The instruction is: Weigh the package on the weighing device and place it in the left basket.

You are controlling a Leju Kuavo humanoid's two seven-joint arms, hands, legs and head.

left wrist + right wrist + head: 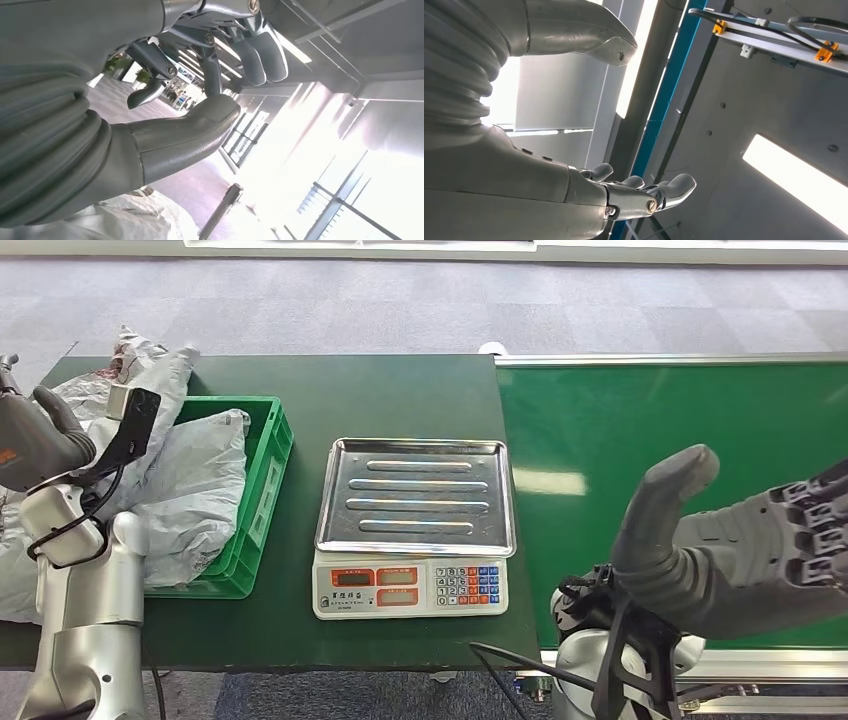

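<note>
Several crumpled white plastic packages (190,480) lie in and around the green basket (268,475) at the table's left; the left wrist view catches one package (125,220). The weighing scale (412,587) stands mid-table and its steel tray (418,495) is bare. My left hand (40,438) is raised at the far left beside the basket, its fingers (260,52) apart from the thumb (190,130), holding nothing. My right hand (745,550) hovers over the green conveyor belt (600,430), thumb up, fingers (664,192) spread, nothing in it.
The dark green table (390,390) carries the basket and the scale. The conveyor runs along the right with a metal rail (670,360) at its far edge. Grey carpet lies beyond. A black wrist camera (135,420) sticks out over the basket.
</note>
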